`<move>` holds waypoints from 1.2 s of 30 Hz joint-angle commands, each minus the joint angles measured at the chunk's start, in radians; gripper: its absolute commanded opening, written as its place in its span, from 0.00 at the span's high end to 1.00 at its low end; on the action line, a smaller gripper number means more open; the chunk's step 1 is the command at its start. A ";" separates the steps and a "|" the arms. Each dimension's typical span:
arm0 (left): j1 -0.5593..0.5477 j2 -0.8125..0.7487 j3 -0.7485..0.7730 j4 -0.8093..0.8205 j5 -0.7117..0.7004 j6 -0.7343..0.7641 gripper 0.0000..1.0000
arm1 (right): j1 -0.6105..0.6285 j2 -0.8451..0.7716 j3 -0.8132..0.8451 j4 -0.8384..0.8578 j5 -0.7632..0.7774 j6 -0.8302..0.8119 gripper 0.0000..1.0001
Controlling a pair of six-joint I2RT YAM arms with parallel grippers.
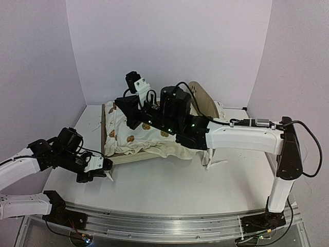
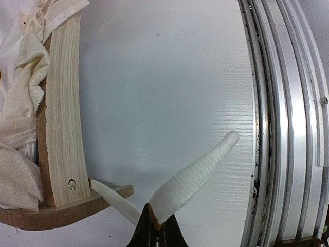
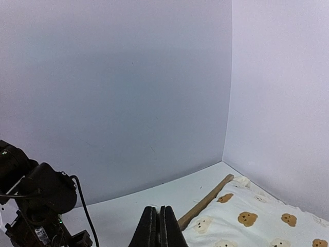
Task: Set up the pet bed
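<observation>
Bed [image 1: 201, 99]: mid-picture, under bedding [image 1: 134, 131]. White tie [image 2: 193, 180], lower left, pinched in left gripper [image 2: 157, 225]; right gripper [image 3: 159, 221] closed, empty, above bedding. Pull tie slowly and low, lest bed slide.

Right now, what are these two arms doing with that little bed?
They are setting up a pet bed. The left arm's fingers are shut on a white strap by the bed's wooden corner. The right arm's fingers hang shut and empty over the bear-print bedding, which lies rumpled across the bed.
</observation>
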 commanded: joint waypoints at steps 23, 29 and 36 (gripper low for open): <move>-0.003 0.248 0.209 0.163 0.230 -0.403 1.00 | 0.213 -0.092 -0.542 -0.283 -0.019 0.281 1.00; -0.028 0.332 0.222 0.291 0.244 -0.494 1.00 | 0.283 -0.011 -0.443 -0.283 -0.125 0.251 1.00; -0.091 0.405 0.173 0.429 0.271 -0.474 0.97 | 0.289 0.024 -0.377 -0.204 -0.178 0.219 1.00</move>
